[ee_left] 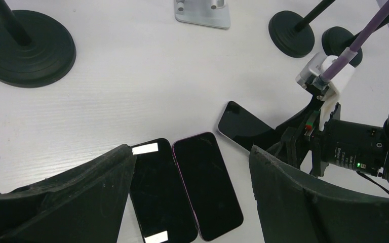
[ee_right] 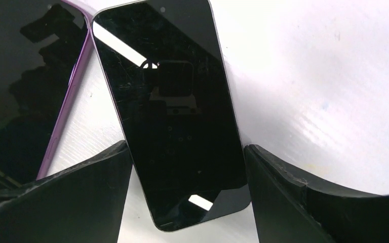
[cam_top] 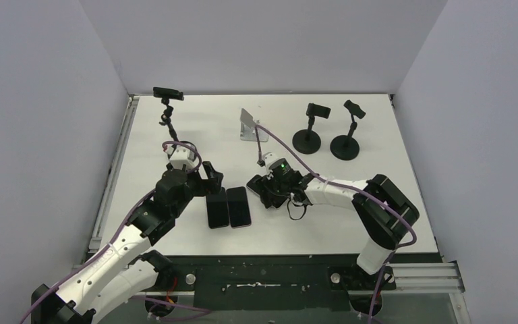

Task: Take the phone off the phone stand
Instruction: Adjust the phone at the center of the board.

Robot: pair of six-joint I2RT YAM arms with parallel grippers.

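Note:
Three dark phones lie flat on the white table. One with white reflections and a purple-edged one [ee_left: 207, 185] lie side by side under my left gripper [ee_left: 192, 152], which is open and empty above them. A silver-edged phone [ee_right: 174, 116] lies between the spread fingers of my right gripper [ee_right: 186, 149], slightly askew to them, and the gripper is closed on its edges. That phone also shows in the left wrist view [ee_left: 240, 126]. A thin stand at the back left [cam_top: 169, 121] carries a dark clamp head on top.
A silver folding stand [cam_top: 248, 125] is at the back centre. Two black round-based stands [cam_top: 307, 140] [cam_top: 344, 146] with clamp heads are at the back right. Purple cables run along both arms. White walls enclose the table.

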